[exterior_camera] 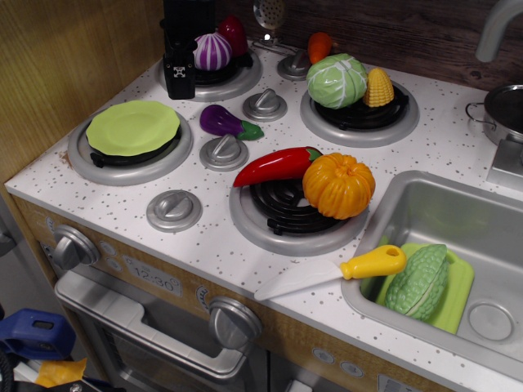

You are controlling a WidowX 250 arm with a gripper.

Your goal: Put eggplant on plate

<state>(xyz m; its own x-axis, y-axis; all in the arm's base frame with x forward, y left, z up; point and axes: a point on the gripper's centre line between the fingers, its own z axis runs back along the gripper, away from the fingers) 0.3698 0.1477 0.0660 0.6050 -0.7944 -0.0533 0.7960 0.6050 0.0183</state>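
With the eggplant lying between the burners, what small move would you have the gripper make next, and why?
Probably swing the gripper forward and right until it is above the eggplant. It sits back over the rear-left burner, away from the eggplant, while the plate sits empty.

We see a toy stove. The eggplant (227, 122) lies on the counter between burners, near the lime-green plate (132, 127) sitting on the front-left burner. The black gripper (180, 75) hangs above the back-left burner beside a striped onion (213, 51).

Glossy plastic eggplant (226, 122), matt plastic plate (132, 127), brushed-metal sink (409, 200).
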